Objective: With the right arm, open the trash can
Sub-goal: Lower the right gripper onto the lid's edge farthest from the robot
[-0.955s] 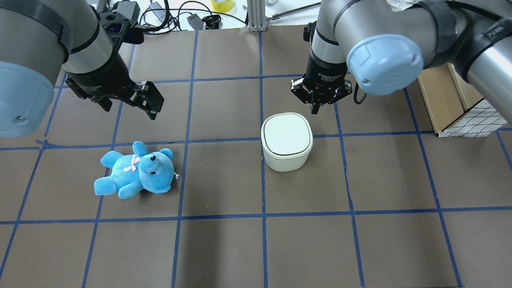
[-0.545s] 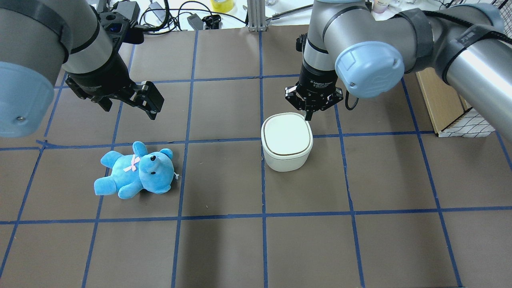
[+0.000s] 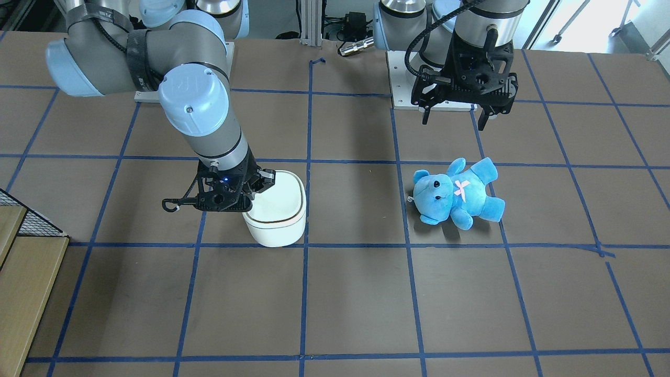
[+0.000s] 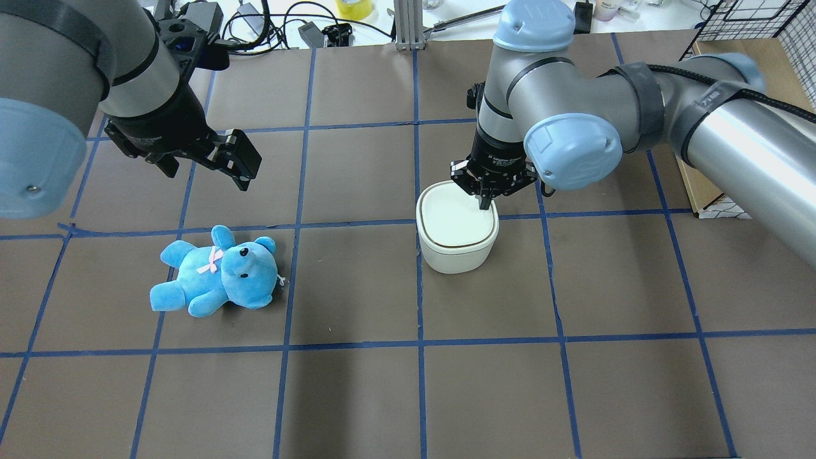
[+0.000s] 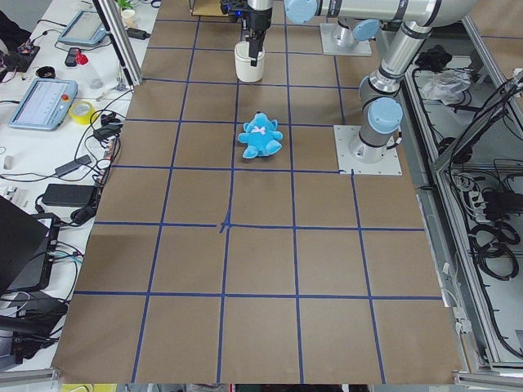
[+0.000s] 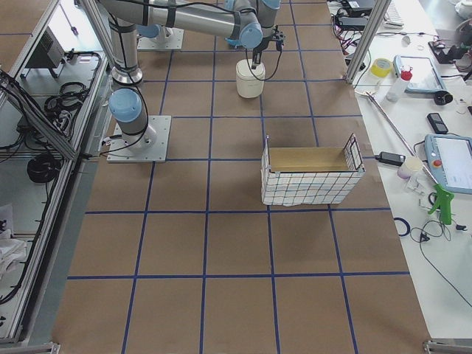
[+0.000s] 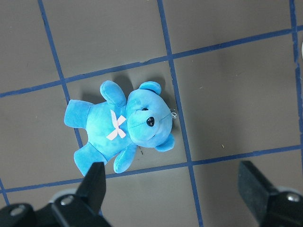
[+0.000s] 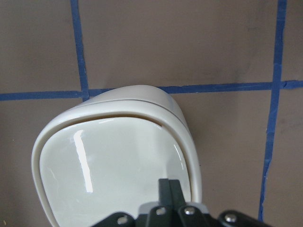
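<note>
Right gripper [image 4: 486, 203] has its fingers pinched together, empty, tip on or just over the lid [image 4: 454, 220] corner of the trash can [image 4: 456, 256] right beneath it, white print on its body unreadable; left gripper [image 7: 171, 168] is spread wide, empty, above the blue bear [image 7: 125, 125].

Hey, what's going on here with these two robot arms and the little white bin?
The right gripper, fingers shut together, points down at the lid of the white trash can, near the lid's far right corner in the overhead view. I cannot tell whether its tip touches the lid. The lid looks closed, so the can is not yet open. The left gripper hangs open and empty above the table, where the blue teddy bear lies untouched.
</note>
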### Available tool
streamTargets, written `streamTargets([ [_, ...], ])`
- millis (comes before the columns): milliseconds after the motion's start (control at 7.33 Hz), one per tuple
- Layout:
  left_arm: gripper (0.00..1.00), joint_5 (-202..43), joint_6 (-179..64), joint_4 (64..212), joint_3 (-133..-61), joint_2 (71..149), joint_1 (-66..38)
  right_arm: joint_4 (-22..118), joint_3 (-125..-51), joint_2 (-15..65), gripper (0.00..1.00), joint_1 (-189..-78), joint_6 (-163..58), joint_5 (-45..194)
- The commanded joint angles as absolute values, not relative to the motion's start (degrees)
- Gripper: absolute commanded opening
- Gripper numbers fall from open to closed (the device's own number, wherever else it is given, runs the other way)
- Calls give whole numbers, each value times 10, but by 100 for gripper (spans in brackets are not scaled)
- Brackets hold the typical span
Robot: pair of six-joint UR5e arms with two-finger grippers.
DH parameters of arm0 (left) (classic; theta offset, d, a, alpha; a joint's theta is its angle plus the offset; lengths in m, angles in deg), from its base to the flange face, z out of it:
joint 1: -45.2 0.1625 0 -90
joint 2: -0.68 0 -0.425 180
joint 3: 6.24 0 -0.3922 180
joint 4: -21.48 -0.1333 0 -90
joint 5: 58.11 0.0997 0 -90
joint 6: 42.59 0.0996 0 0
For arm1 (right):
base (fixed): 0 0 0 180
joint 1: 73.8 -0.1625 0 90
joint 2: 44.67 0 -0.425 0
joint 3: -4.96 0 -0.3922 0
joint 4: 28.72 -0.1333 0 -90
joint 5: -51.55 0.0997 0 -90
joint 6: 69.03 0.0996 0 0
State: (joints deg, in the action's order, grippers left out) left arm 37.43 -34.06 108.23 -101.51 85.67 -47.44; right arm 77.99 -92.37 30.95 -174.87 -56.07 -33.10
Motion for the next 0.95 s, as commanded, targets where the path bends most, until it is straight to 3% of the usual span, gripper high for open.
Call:
streamTargets([
  [0,100,374,-341,1082,-1015,857,-474,782,-928,308,0,-1749,-561,-331],
  [818,100,374,-341,1082,-1015,857,-474,784,-930,303,0,-1749,-562,-331],
])
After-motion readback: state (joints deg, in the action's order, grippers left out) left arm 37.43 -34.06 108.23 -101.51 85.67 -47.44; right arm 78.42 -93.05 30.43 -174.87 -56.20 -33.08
